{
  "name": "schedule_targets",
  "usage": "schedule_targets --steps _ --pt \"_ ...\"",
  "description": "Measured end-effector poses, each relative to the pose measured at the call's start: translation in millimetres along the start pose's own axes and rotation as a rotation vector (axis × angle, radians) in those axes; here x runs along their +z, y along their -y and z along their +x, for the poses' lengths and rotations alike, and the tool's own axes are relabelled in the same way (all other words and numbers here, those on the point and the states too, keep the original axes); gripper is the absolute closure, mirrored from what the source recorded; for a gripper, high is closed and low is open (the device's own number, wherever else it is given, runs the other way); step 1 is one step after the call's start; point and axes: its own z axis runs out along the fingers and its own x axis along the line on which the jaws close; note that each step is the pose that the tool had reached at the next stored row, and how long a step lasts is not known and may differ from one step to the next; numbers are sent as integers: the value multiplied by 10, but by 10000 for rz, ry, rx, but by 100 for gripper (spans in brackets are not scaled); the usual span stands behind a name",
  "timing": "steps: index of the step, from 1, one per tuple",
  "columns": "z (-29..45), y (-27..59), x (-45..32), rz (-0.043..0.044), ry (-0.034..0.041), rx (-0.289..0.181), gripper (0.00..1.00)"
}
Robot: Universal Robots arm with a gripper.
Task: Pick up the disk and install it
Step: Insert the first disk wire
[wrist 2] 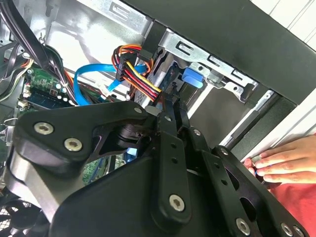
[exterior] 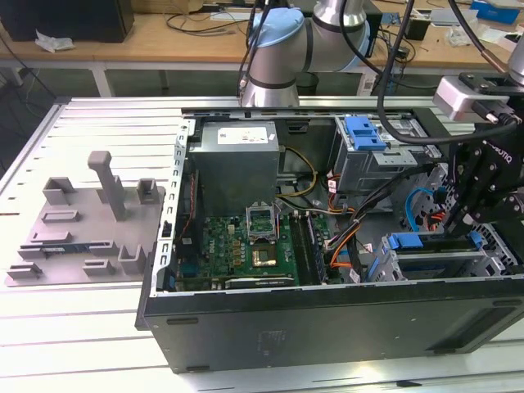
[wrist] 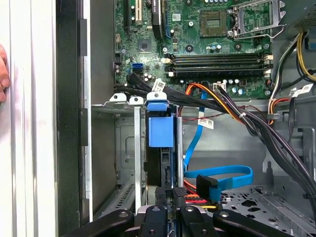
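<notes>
In the drive cage [wrist: 124,148], the disk [wrist: 161,132]

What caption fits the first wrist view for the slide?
Gripper at the disk standing on edge in the drive cage, motherboard beyond.

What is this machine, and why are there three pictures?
It is a robot arm with a claw at its end. One picture comes from a camera off the arm; the other two from cameras riding near the claw. On the table lies an open computer case full of wires, beside a grey stand. The claw reaches into the case, right at the disk in its blue frame, which sits in a metal slot. A person's hand rests by the case.
</notes>
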Motion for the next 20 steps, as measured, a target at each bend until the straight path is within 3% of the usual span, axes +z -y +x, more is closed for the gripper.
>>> schedule_targets --steps 20 --pt "-1 14 75 -4 173 -6 84"
